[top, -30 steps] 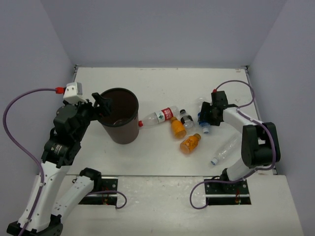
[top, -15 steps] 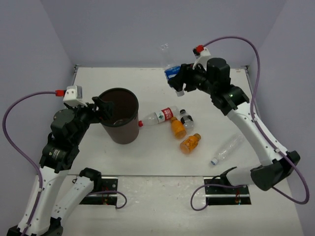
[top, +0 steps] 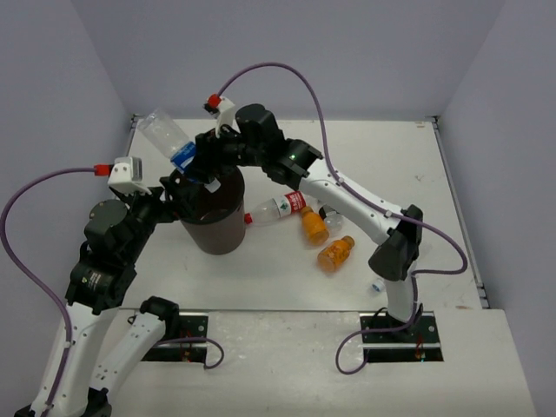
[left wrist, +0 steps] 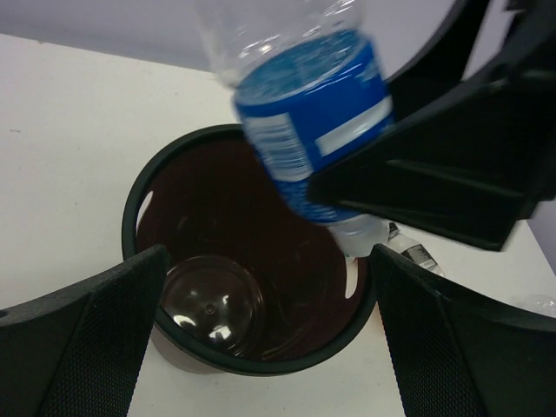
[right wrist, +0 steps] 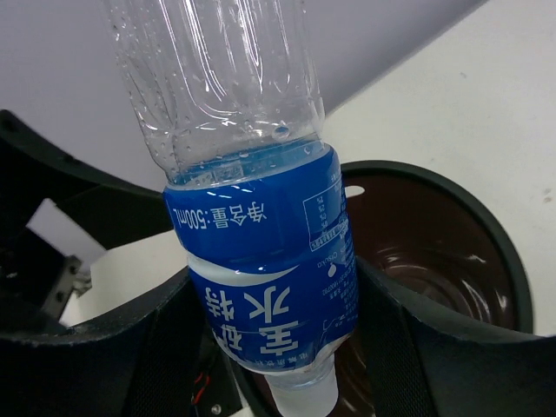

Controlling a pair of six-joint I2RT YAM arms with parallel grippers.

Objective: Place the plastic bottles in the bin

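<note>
Right gripper [top: 201,163] jaws clamping blue-labelled bottle [right wrist: 261,252] cap-down over bin [left wrist: 130,201], left gripper [left wrist: 268,261] jaws wide apart, bin floor visible from left wrist

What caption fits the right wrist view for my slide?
Right gripper holds the blue-labelled bottle, neck down, over the open brown bin.

The right arm [top: 347,196] stretched far across to the left, right fingers [right wrist: 122,347] clamped on the blue-labelled bottle [right wrist: 261,261]; the left arm [top: 109,250] stood bent, left fingers [left wrist: 87,347] spread wide.
</note>
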